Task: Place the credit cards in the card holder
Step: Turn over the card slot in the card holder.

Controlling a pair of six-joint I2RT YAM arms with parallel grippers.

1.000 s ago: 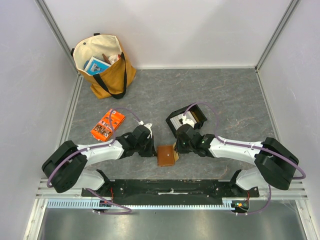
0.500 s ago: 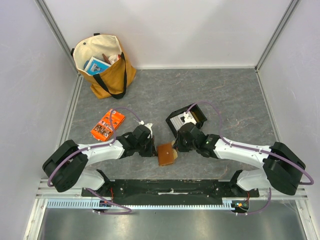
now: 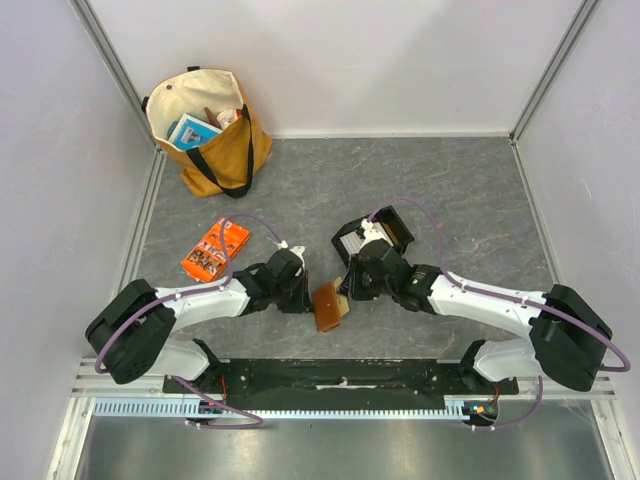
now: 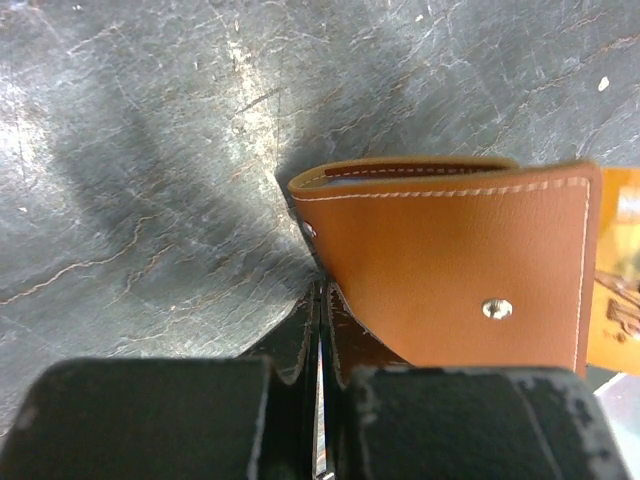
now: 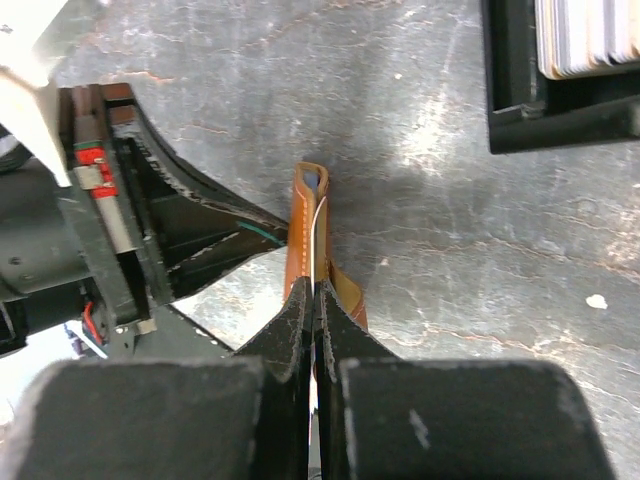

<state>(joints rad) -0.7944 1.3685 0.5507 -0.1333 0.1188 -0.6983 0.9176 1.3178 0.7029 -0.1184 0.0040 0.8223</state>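
The card holder (image 3: 328, 305) is found tilted up on edge between the two arms, close to the near edge of the grey surface (image 3: 470, 190). It is pinched from both sides. The left gripper (image 4: 320, 300) is closed tight on one lower leaf, and the right gripper (image 5: 314, 295) is closed tight on the opposite edge, its fingers pressed almost together.

Little room is left around the holder. The black tray (image 5: 560, 120) lies just beyond the right gripper, and the credit cards (image 5: 590, 35) are stacked inside it on edge. More open surface is seen toward the far wall and to the right. An orange packet (image 3: 215, 250) lies to the left, apart from the left arm. A tote bag (image 3: 210, 130) is set in the far left corner against the wall.

The holder is tan-brown and leather-like, folded, with pale stitching (image 4: 450, 192) along its border and a small metal snap stud (image 4: 497, 309) on the outer face. From the right wrist it is seen edge-on, with a thin pale sliver between its leaves. Whether that sliver is a card cannot be told.
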